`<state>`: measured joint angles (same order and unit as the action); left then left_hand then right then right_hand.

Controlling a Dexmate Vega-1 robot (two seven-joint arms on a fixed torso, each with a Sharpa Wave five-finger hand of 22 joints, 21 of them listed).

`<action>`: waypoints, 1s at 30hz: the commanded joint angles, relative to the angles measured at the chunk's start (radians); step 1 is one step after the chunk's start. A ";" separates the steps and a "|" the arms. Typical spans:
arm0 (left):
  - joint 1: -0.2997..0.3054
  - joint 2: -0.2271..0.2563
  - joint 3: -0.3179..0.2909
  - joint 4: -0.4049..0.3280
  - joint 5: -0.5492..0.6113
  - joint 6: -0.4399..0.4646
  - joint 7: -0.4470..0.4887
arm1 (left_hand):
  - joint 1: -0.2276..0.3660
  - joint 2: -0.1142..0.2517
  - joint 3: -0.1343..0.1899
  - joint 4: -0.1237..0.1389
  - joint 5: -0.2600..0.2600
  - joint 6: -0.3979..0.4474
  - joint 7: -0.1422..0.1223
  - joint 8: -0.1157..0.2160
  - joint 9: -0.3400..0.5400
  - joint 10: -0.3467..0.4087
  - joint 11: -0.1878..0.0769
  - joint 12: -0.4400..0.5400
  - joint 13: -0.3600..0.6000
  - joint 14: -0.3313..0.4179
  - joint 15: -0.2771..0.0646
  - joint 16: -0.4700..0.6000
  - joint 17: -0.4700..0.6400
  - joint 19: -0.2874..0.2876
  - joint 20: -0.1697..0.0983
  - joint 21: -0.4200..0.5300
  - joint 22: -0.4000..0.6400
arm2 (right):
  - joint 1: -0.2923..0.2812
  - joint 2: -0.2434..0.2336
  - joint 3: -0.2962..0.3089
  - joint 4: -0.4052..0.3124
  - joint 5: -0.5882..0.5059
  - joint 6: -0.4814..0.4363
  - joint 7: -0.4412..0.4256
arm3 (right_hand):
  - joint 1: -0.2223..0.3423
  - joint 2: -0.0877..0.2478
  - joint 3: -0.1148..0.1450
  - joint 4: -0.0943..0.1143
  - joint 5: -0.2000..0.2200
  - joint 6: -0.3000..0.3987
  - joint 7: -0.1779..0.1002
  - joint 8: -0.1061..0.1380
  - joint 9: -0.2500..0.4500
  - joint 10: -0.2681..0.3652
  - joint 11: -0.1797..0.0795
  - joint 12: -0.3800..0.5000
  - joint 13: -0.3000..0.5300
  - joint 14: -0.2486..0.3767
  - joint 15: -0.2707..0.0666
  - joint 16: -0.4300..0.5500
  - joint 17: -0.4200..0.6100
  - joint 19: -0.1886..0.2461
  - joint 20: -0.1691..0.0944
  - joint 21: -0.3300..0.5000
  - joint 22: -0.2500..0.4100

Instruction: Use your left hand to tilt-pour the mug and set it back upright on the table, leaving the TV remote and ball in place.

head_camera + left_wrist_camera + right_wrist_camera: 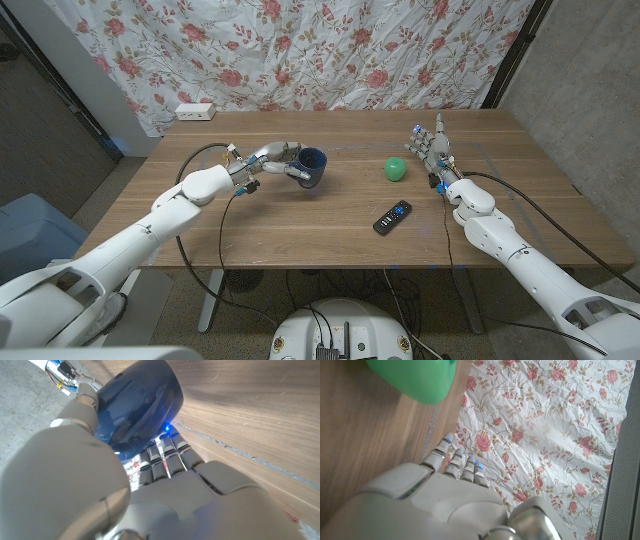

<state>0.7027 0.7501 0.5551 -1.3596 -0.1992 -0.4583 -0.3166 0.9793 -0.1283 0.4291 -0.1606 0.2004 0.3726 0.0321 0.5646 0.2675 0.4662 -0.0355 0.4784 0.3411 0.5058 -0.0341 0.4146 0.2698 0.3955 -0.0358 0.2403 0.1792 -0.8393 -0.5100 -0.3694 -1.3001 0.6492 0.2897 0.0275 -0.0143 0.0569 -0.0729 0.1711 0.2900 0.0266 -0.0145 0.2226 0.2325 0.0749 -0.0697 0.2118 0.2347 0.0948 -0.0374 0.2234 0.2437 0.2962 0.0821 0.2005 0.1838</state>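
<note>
Left hand (272,160) grips mug (313,168), tilted.

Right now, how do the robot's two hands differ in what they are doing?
The left hand grips the dark blue mug; the right hand holds nothing. The left hand's fingers curl around the mug, while the right hand's fingers point up, spread, beside the green ball. Both are over the wooden table.

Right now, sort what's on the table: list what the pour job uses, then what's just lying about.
In the job:
- mug, dark blue, tilted
- left hand, gripping the mug

Lying about:
- ball, green, to be left in place
- remote, black, to be left in place
- power strip, white, at the table's far edge
- right hand, holding nothing
</note>
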 commanded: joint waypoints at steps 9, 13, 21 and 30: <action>0.048 0.109 -0.030 -0.242 0.124 0.143 0.079 | 0.000 0.125 -0.015 0.000 0.008 0.075 -0.025 0.185 0.027 0.120 -0.087 0.012 0.127 0.041 -0.121 0.014 0.003 0.033 0.010 0.011 0.006 | 0.000 0.000 0.000 0.000 0.000 0.000 0.000 | 0.004 0.048 -0.006 0.001 0.009 0.007 -0.001 0.000 0.003 0.004 -0.003 0.002 0.001 0.008 -0.004 0.009 0.002 0.003 0.000 0.009 0.002; 0.061 0.130 -0.041 -0.284 0.126 0.178 0.080 | -0.007 0.125 -0.021 0.002 0.008 0.080 -0.023 0.190 0.026 0.123 -0.085 0.013 0.130 0.045 -0.122 0.014 0.003 0.036 0.008 0.011 0.006 | 0.000 0.000 0.000 0.000 0.000 0.000 0.000 | 0.004 0.049 -0.006 0.001 0.009 0.008 -0.002 0.000 0.003 0.003 -0.003 0.001 0.001 0.008 -0.004 0.009 0.002 0.003 0.000 0.009 0.002; 0.068 0.170 -0.051 -0.350 0.170 0.229 0.079 | -0.013 0.126 -0.025 0.002 0.009 0.083 -0.021 0.194 0.023 0.132 -0.083 0.017 0.135 0.056 -0.121 0.013 -0.002 0.044 0.014 0.013 0.006 | 0.000 0.000 0.000 0.000 0.000 0.000 0.000 | 0.004 0.049 -0.007 0.001 0.009 0.008 -0.003 0.001 0.003 0.004 -0.002 0.002 0.001 0.008 -0.004 0.009 0.002 0.003 0.000 0.009 0.002; 0.039 0.192 -0.035 -0.388 0.249 0.277 0.059 | 0.000 0.142 -0.024 -0.005 0.014 0.087 -0.014 0.202 0.018 0.135 -0.073 0.017 0.142 0.078 -0.125 0.025 0.004 0.073 0.020 0.022 0.007 | 0.001 0.000 0.000 0.002 0.000 0.001 0.001 | 0.004 0.049 -0.008 0.001 0.009 0.007 -0.001 0.000 0.003 0.003 -0.003 0.001 0.002 0.007 -0.004 0.008 0.002 0.003 0.000 0.009 0.002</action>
<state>0.7610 0.9084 0.5126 -1.6874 -0.0282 -0.2368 -0.2425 0.9793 -0.1282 0.4009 -0.1600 0.2047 0.3974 0.0570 0.5646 0.2675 0.4950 -0.0070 0.4877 0.3411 0.5434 -0.0215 0.4330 0.2671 0.4529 -0.0140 0.2558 0.1842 -0.8392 -0.5100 -0.3694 -1.3002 0.6492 0.2894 0.0272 -0.0143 0.0569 -0.0730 0.1713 0.2900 0.0266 -0.0145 0.2226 0.2325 0.0749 -0.0697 0.2118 0.2346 0.0948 -0.0374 0.2234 0.2437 0.2962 0.0821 0.2005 0.1838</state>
